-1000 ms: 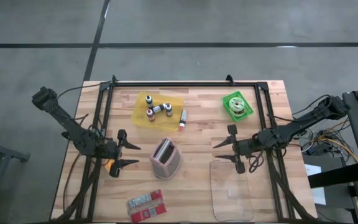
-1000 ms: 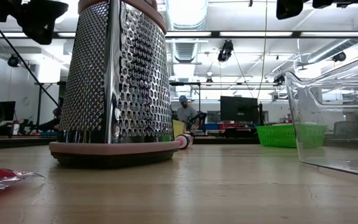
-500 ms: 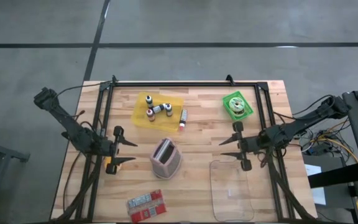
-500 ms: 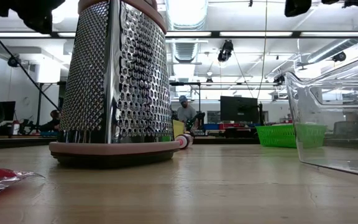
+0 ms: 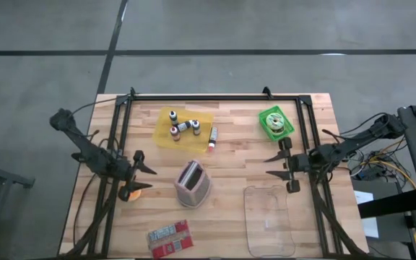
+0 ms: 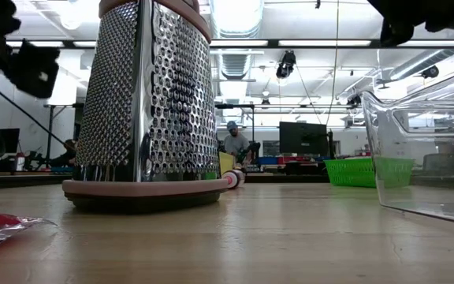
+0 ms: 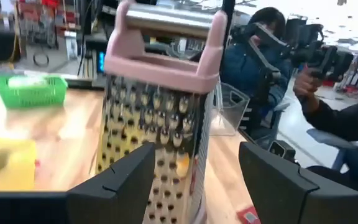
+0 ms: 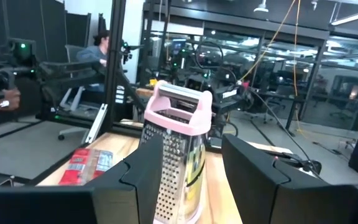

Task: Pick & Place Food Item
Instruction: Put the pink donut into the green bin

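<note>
Both grippers hover open and empty, and the food sits on the left arm's side.

The left gripper hangs with fingers spread and nothing between them, pointing at the grater. A small orange thing, likely the food, lies just below and behind its fingertips, so the gripper needs to pull back and drop. The red packet lies farther off toward the table's near edge, its long side roughly along the fingers' line. The right gripper is less open and also empty, waiting beyond the grater beside the clear container, well away from both.
</note>
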Available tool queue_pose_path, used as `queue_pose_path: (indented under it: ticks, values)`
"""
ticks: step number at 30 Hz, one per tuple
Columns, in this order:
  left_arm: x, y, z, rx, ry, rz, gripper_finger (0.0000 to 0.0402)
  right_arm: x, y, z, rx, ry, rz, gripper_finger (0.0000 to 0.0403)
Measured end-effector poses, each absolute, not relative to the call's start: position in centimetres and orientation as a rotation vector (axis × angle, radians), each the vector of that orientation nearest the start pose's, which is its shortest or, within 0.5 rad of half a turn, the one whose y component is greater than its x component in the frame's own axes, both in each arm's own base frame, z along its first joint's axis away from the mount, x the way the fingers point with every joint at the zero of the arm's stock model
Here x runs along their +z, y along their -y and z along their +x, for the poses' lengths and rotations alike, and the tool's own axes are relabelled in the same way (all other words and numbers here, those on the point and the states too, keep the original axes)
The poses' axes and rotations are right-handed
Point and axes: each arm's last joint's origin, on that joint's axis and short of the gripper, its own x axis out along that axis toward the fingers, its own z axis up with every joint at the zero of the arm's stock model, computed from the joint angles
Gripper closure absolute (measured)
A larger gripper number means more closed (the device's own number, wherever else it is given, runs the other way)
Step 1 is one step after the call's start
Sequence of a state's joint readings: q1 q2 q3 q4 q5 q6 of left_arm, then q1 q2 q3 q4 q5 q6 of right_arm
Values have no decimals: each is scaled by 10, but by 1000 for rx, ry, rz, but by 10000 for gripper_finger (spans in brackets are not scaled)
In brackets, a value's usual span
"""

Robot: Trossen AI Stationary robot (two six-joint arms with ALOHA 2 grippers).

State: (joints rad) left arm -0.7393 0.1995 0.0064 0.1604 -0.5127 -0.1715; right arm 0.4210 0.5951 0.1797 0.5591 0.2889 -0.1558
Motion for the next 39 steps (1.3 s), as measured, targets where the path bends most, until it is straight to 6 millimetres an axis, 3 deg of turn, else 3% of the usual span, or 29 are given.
queue_pose_path:
  ticks: [16, 22, 30, 39]
  values:
    - [158, 60, 90, -53, -346, -323, 165, 220, -54, 144, 80, 79, -123, 243]
    - [175, 68, 97, -18, -446, -367, 165, 221, -57, 151, 74, 49, -124, 243]
    - [204, 83, 111, 144, -764, -401, 165, 219, -59, 156, 76, 21, -122, 243]
    - [214, 112, 135, 273, -1099, -412, 165, 220, -59, 155, 76, 25, -114, 243]
